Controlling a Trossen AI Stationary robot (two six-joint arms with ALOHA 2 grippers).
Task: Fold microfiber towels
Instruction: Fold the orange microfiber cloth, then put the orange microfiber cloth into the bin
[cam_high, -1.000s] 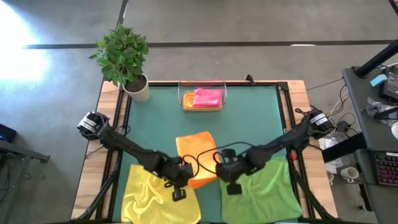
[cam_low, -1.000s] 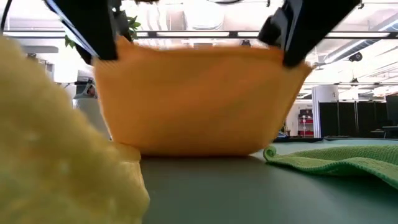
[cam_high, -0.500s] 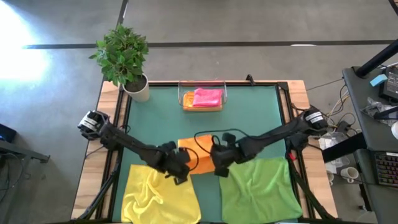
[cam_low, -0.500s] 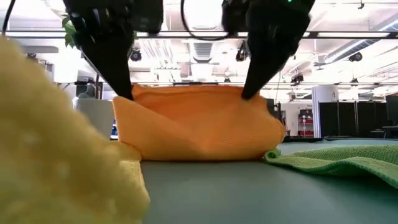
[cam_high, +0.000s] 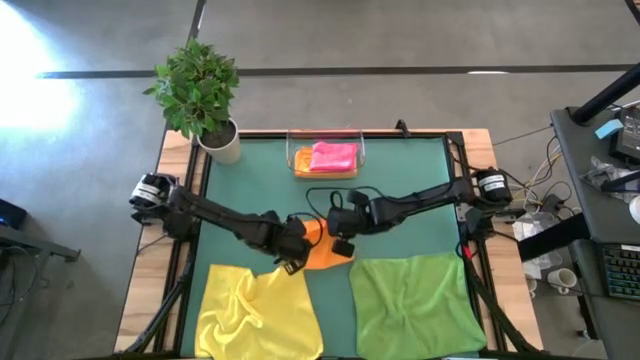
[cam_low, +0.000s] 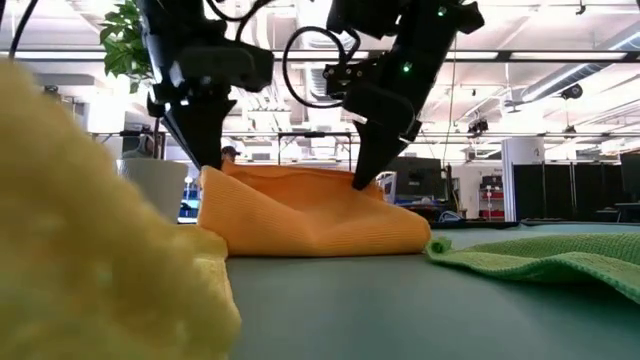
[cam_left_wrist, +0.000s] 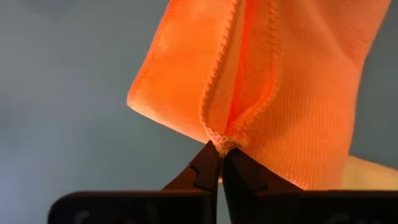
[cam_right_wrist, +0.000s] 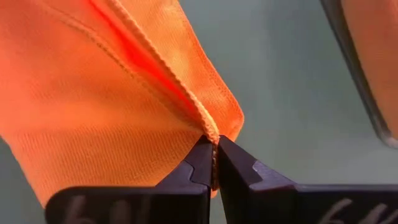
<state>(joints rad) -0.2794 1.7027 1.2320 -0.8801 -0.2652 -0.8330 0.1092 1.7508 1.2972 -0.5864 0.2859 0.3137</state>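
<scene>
At the near edge of the tabletop (cam_high: 190, 160) lie two spread towels: the yellow towel (cam_high: 255, 315) on the left side and the green towel (cam_high: 415, 305) on the right side, both flat but a little wrinkled. They are well apart from each other.

Just behind them, in the middle of the dark green mat (cam_high: 400, 165), is the orange towel (cam_high: 322, 248). It is doubled over, and its upper edge is lifted from the mat. The left tool (cam_high: 297, 240) is clamped together on one corner of this edge, and the right tool (cam_high: 338, 228) is clamped together on the other corner. In both wrist views the dark fingertips (cam_left_wrist: 214, 165) pinch the stitched hem of the cloth.

Farther back, near the far edge of the mat, stands a clear tray (cam_high: 325, 170). Inside it lies a folded pink towel (cam_high: 335, 155) on top of another folded orange towel (cam_high: 303, 160). At the far left corner stands a potted plant (cam_high: 200, 95).
</scene>
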